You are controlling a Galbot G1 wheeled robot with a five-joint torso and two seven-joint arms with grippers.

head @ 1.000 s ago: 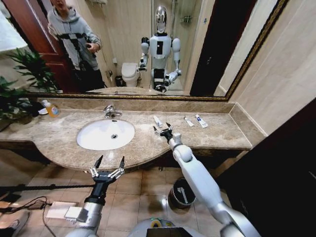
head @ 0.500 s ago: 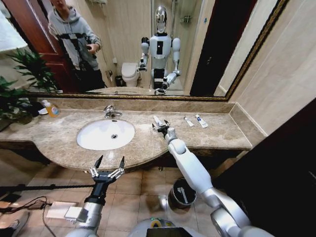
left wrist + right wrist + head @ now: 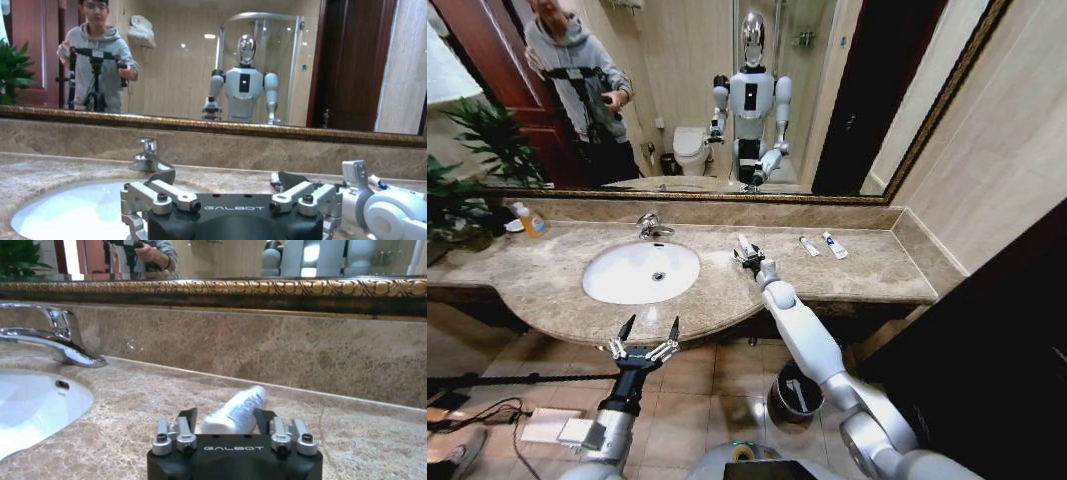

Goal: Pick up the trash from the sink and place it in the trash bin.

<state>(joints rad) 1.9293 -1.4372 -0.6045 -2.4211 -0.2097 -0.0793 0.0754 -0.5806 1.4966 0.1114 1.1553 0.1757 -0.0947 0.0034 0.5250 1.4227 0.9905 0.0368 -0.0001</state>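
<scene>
Marble counter (image 3: 557, 290): a beige-brown surround is seen running under the mirror, with the sink (image 3: 640, 271) set into it as a white oval basin.
Sink: a chrome faucet (image 3: 649, 226) is mounted at its back rim; the basin is also shown in the right wrist view (image 3: 30, 405).
Trash bin (image 3: 795, 391): a small black round bin is placed on the tiled floor below the counter, to the right of the sink.
Right gripper (image 3: 748, 256): it is held low over the counter just right of the sink, its fingers parted to either side of a white tube (image 3: 235, 409), which lies flat between them; contact with the tube cannot be told.
Left gripper (image 3: 644, 337): it is held in front of the counter edge, below the sink, its fingers spread wide and holding nothing.
Other trash: two small white packets (image 3: 824, 245) are seen lying farther right of the sink, near the back wall.
</scene>
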